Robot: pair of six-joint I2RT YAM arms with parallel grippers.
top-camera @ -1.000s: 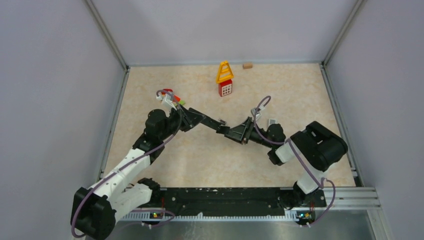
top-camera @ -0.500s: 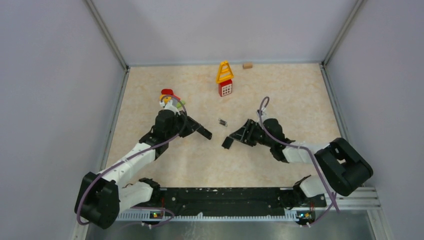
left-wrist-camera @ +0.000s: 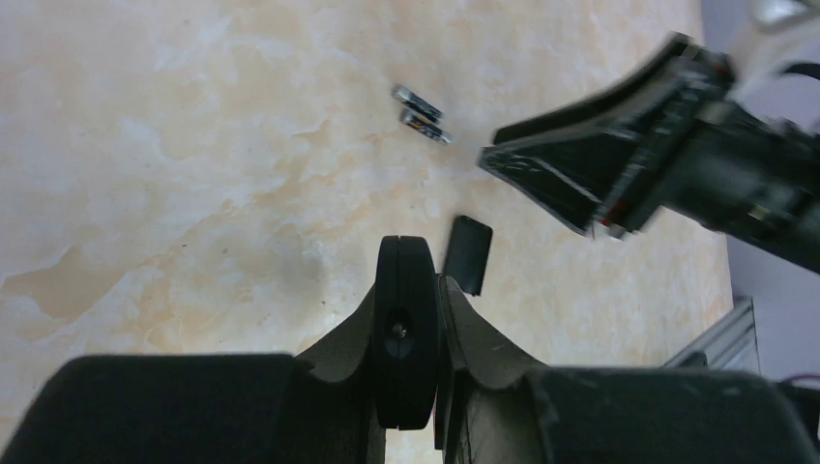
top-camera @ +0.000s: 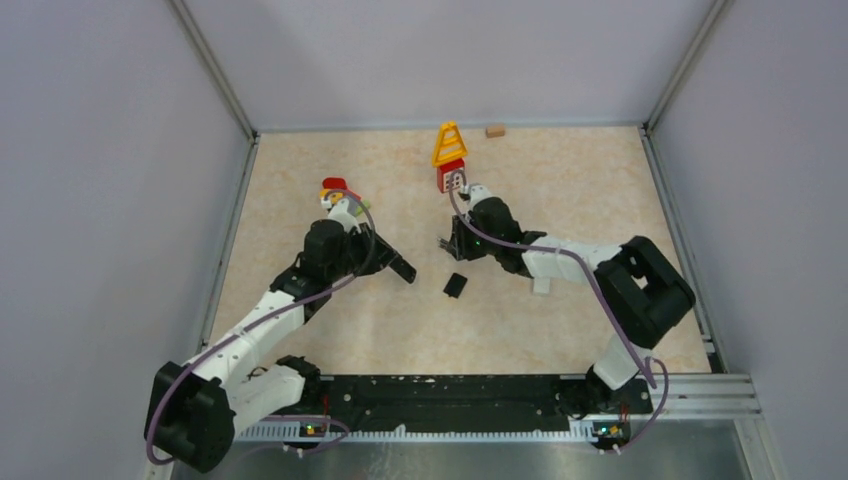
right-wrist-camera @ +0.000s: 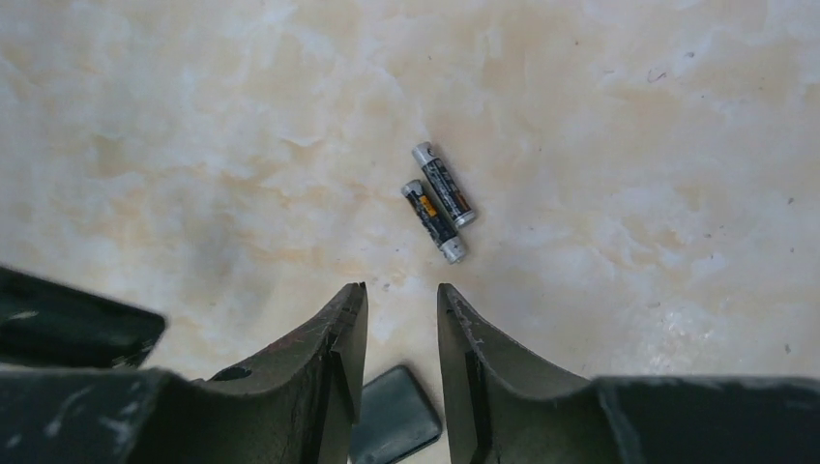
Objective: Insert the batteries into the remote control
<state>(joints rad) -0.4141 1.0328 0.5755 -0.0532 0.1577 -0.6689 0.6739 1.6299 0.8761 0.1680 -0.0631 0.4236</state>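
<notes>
Black remote (left-wrist-camera: 404, 329), edge-on, length hidden, clamped in left gripper (left-wrist-camera: 411, 285). Two batteries (right-wrist-camera: 437, 201) side by side just ahead of right gripper (right-wrist-camera: 401, 290): jaws parted, empty. Dark cover (right-wrist-camera: 392, 425) below, half hidden by same gripper.

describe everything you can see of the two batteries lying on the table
The two batteries are slim cylinders with dark wraps, small orange markings and silvery end caps. They lie flat on the beige marbled tabletop, parallel, side by side and slightly staggered, seemingly touching along their length. Nothing holds them: the right gripper hovers open just short of them, with bare table between.
</notes>
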